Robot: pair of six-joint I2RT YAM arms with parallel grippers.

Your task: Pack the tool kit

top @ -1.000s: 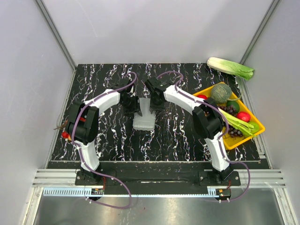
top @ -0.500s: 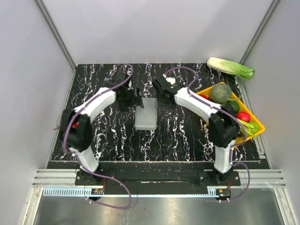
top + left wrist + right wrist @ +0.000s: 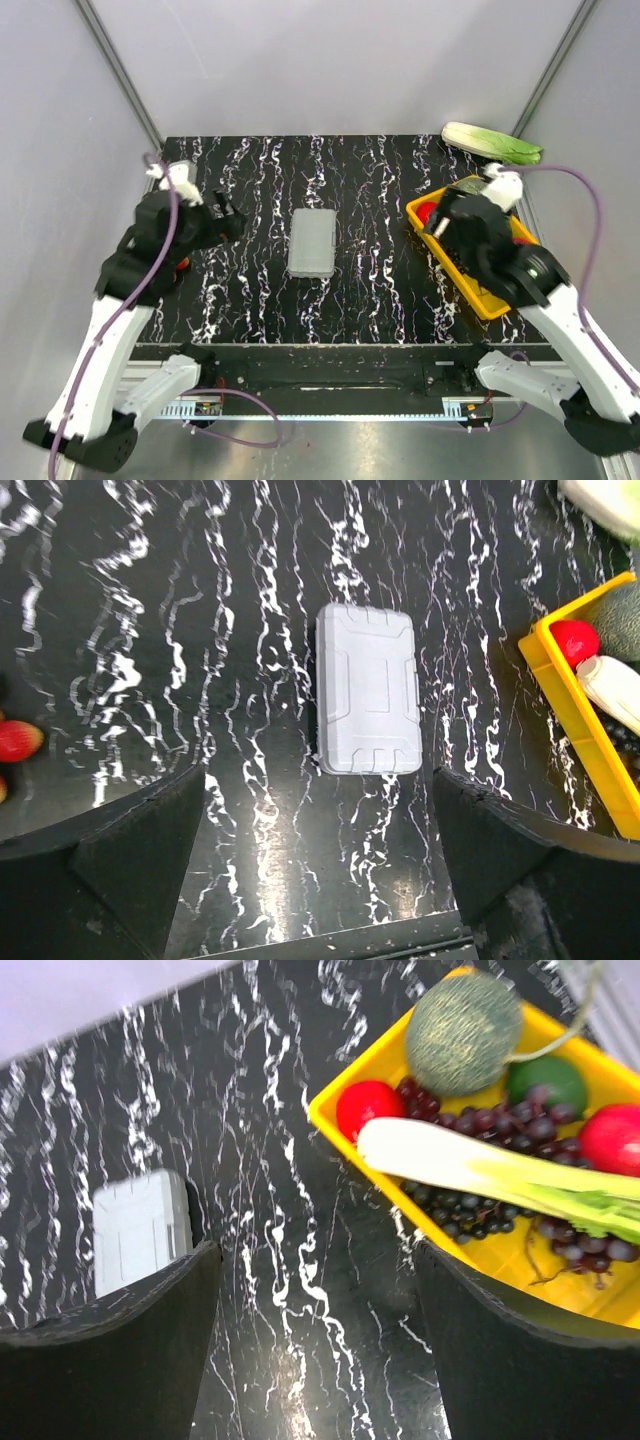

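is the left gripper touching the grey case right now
Apart. The left wrist view shows bare marbled table between the grey case and both fingers of the open left gripper, which holds nothing.

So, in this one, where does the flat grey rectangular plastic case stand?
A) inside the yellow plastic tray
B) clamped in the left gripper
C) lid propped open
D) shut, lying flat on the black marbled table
D: the flat grey rectangular plastic case lies shut on the black marbled table, with nothing gripping it.
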